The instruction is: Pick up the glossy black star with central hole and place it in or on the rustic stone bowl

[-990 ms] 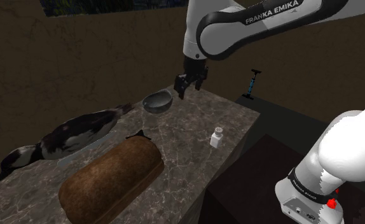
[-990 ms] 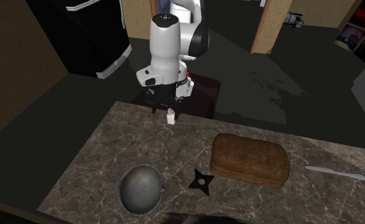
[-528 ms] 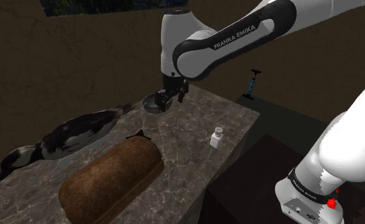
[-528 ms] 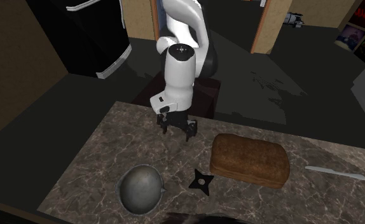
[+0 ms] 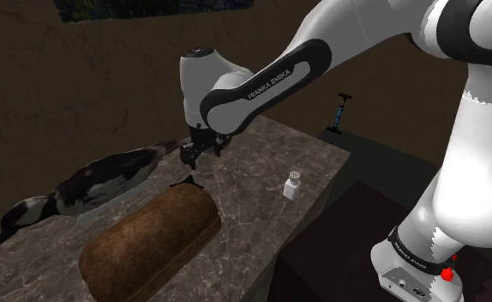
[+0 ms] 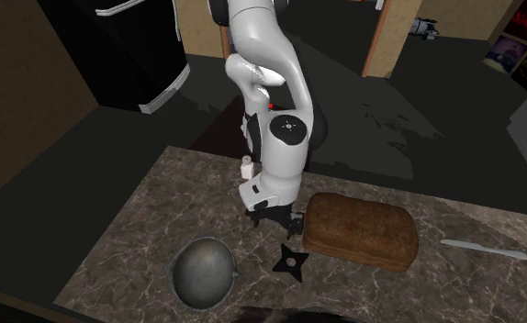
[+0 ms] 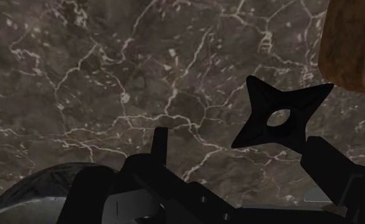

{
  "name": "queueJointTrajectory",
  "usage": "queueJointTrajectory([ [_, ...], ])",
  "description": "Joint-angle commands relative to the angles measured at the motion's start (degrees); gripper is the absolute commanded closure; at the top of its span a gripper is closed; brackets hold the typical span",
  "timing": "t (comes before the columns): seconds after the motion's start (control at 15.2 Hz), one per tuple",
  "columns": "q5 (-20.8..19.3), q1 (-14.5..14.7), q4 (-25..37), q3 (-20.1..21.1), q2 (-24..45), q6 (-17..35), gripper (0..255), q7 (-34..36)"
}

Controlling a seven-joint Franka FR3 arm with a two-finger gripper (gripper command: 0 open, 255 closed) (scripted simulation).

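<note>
The black four-pointed star point(image 6: 292, 261) with a round central hole lies flat on the marble counter point(image 6: 151, 220), between the grey stone bowl point(image 6: 204, 272) and the brown loaf point(image 6: 360, 229). My gripper point(image 6: 275, 223) hangs open just above the counter, a short way from the star on the arm's side. In the wrist view the star point(image 7: 280, 118) sits just ahead of the right finger point(image 7: 327, 159), off-centre from the gripper point(image 7: 238, 143), with nothing between the fingers. The bowl's rim point(image 7: 41, 191) shows beside the left finger. In the shoulder view the gripper point(image 5: 193, 154) hovers above the star point(image 5: 184, 181).
The loaf point(image 5: 150, 244) lies right beside the star. A duck figure point(image 5: 81, 184) lies along the counter's far side. A small white shaker point(image 5: 292, 184) stands near the counter edge by the stand. A knife point(image 6: 482, 249) lies beyond the loaf. A pump point(image 5: 340, 111) stands on the floor.
The arm has swung across the counter from near the shaker and lowered, bringing the open gripper close to the star. The star, bowl and loaf have not moved.
</note>
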Motion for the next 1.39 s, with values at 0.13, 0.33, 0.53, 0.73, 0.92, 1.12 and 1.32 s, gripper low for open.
queueJointTrajectory([
  [0.13,-2.73,2.07,4.1,-0.73,5.54,0.57,0,2.79],
  [0.33,-3.67,2.36,3.87,-1.23,7.07,2.21,0,3.38],
  [0.53,-4.49,2.63,3.76,-1.7,8.44,3.58,0,3.89],
  [0.73,-4.49,2.64,3.76,-1.7,8.44,3.58,0,3.89],
  [0.92,-4.49,2.64,3.76,-1.7,8.44,3.58,0,3.89],
  [1.12,-4.48,2.63,3.75,-1.7,8.43,3.58,255,3.88],
  [1.32,-4.48,2.63,3.75,-1.7,8.43,3.58,255,3.88],
])
